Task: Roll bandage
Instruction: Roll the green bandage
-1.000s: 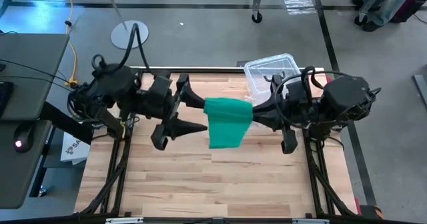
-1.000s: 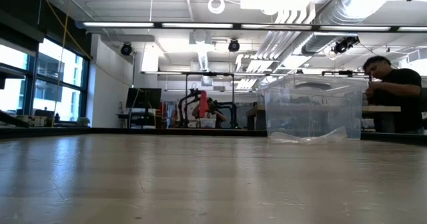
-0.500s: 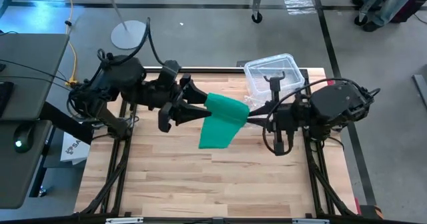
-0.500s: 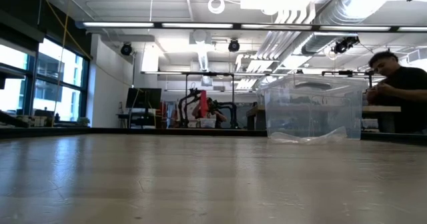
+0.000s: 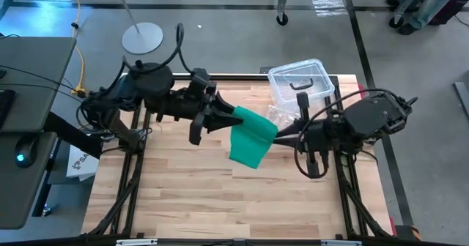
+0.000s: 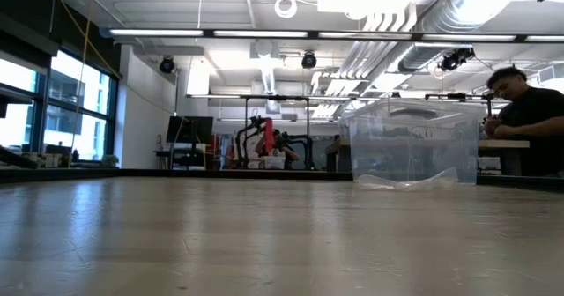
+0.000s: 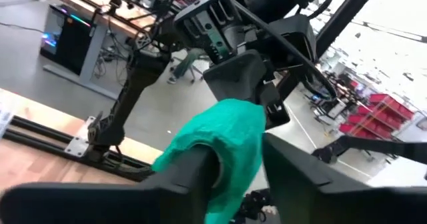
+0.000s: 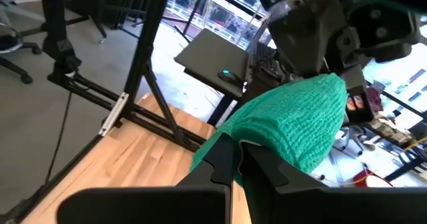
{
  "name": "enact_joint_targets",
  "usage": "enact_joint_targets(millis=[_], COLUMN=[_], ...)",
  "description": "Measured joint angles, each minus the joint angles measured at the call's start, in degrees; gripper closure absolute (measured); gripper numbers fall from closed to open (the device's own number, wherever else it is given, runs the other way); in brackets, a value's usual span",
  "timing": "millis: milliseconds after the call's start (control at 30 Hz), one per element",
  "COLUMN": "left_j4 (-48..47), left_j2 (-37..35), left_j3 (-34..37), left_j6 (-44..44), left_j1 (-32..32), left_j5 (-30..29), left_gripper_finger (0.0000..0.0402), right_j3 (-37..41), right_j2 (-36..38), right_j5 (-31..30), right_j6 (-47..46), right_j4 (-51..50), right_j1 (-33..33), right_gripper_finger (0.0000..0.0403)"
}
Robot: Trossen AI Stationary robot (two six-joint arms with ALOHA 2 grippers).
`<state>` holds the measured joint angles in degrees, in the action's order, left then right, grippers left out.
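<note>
The green bandage (image 5: 253, 140) hangs in the air over the middle of the table, between my two grippers. My left gripper (image 5: 231, 117) reaches in from the table's left and is closing on the bandage's left upper end (image 7: 220, 144). My right gripper (image 5: 277, 135) reaches in from the table's right and is shut on the right upper end (image 8: 300, 117). The loose part of the strip droops below both grippers, toward the table's near edge. The low view shows neither the arms nor the bandage. My left gripper is closing on the bandage's bunched left upper end (image 7: 230, 127) between its two fingers (image 7: 193, 174). The fingers come level from the table's left. The bandage is lifted clear of the table and hangs below. My right gripper pinches the bandage's right upper end (image 8: 257, 134) between its two closed fingers (image 8: 223, 157). They come from the table's right, slanting slightly down. The fabric bunches beyond the fingertips, and the rest hangs slack, clear of the table.
A clear plastic box (image 5: 299, 81) with a black handle stands at the table's far right, with a crinkly clear bag (image 5: 277, 114) in front of it. A person (image 6: 529, 120) works at a bench beyond the table. Bare wood lies near the front edge (image 5: 234, 209).
My left gripper has moved toward the table's right, rolled its wrist and begun closing on the bandage's left end. My right gripper has rolled while staying shut. The bandage's hanging part has swung and now slants toward the near left.
</note>
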<state>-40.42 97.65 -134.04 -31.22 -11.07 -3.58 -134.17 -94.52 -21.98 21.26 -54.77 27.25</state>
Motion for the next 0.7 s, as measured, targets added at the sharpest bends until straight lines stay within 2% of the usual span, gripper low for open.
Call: enact_joint_targets(millis=[133,200,300,433,600,700], left_j4=[-0.09,0.24,0.09,-0.15,-0.52,-0.47], left_j2=[0.30,0.28,-0.11,-0.90,-2.26,-3.03], left_j3=[0.00,-0.04,-0.02,0.07,0.11,0.10], left_j6=[2.79,5.64,7.60,12.32,18.40,20.49], left_j1=[0.22,0.09,-0.65,-2.63,-5.27,-6.46], left_j5=[2.07,2.25,0.31,-3.78,-13.58,-16.79], left_gripper_finger=[0.0366,0.0387,0.0385,0.0392,0.0392,0.0393], right_j3=[0.00,0.00,0.00,0.02,0.09,0.11], right_j2=[0.02,0.02,0.02,0.35,1.11,1.95], right_j5=[0.39,0.05,-0.57,2.53,-6.11,-8.11], right_j6=[-2.87,-6.54,-15.87,-19.19,-28.35,-30.32], right_j4=[-0.51,-1.03,-1.74,-2.65,-3.00,-3.84], right_j1=[0.06,0.01,-0.02,-0.23,-0.30,-0.29], right_gripper_finger=[0.0396,0.0396,0.0393,0.0381,0.0376,0.0376])
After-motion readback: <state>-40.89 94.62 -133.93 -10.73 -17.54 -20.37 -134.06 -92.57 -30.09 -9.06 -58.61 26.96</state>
